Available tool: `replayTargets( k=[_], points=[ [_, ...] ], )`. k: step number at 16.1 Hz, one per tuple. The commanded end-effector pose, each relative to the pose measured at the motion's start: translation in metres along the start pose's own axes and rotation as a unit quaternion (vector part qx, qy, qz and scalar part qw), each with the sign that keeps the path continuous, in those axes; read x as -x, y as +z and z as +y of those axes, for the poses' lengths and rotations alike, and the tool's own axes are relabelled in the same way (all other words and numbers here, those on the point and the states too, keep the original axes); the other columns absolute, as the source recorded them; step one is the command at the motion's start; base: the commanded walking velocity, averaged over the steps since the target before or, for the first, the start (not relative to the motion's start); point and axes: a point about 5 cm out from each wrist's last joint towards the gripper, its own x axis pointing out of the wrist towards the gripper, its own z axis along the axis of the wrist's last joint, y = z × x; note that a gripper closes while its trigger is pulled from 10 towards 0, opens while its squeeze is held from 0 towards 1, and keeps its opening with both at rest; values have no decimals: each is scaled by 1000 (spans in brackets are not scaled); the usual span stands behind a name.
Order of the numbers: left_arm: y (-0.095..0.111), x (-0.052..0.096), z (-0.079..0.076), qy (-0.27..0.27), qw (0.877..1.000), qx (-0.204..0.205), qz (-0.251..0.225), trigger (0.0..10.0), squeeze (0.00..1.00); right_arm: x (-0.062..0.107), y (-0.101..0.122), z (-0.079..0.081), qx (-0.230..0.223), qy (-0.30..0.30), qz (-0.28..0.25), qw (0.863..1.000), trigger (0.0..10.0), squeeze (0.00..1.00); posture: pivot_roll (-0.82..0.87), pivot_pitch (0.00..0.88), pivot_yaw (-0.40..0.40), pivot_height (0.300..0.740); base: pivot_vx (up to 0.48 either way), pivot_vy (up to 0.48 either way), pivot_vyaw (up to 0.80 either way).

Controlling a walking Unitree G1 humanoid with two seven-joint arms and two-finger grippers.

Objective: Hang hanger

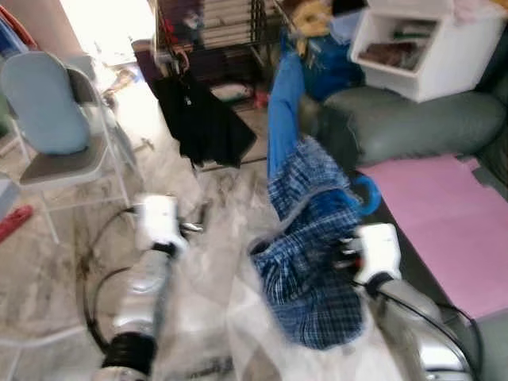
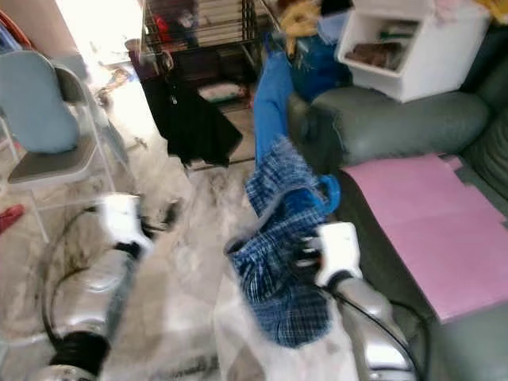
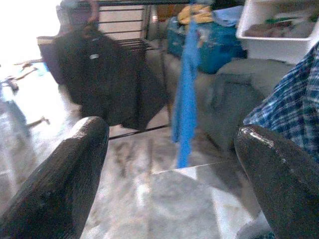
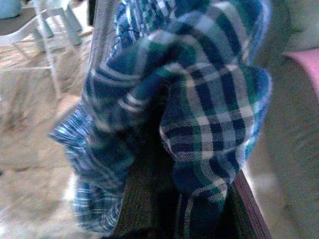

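**Plaid shirt bunched in the right gripper, left gripper spread and empty**

Blue-and-white plaid cloth, a shirt [image 1: 313, 254], hangs in a heap in front of the robot, with a blue hanger hook [image 1: 367, 194] poking out near its top. The right gripper [image 1: 347, 255] is buried in the fabric; in the right wrist view the plaid folds wrap over its fingers [image 4: 144, 194], clamped on the shirt. The left gripper [image 3: 169, 174] is held out over the pale marble floor [image 1: 63, 262], its two black fingers well apart with nothing between them. Ahead stands a drying rack [image 1: 214, 28] carrying a black garment [image 1: 202, 119] and a long blue cloth [image 1: 284, 111]. A grey sofa [image 1: 413, 123] with a pink mat [image 1: 440, 214] lies to the right, a folding chair [image 1: 55, 127] to the left.
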Motion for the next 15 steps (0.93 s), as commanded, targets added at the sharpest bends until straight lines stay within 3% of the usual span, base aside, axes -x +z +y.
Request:
replayTargets(
  k=[1, 3, 9, 15],
  points=[
    [5, 2, 17, 21, 1000, -14, -2, 10000, 0, -3, 12, 9, -1, 14, -25, 1000, 10000, 0, -184, 0, 53, 740, 424, 0, 0],
    [5, 2, 18, 25, 1000, -15, 0, 10000, 0, -2, 11, 10, -2, 18, -24, 1000, 10000, 0, -185, 0, 54, 740, 426, 0, 0],
    [7, -1, 28, 50, 998, -25, 9, 10000, 0, -4, 12, 13, 0, 32, -25, 999, 10000, 0, -177, 0, 59, 740, 343, 331, 0],
    [5, -2, 31, 67, 996, -48, 16, 10000, 0, -5, 15, 12, 0, 33, -31, 999, 10000, 0, -177, 0, 61, 740, 40, 418, 0]
  ],
)
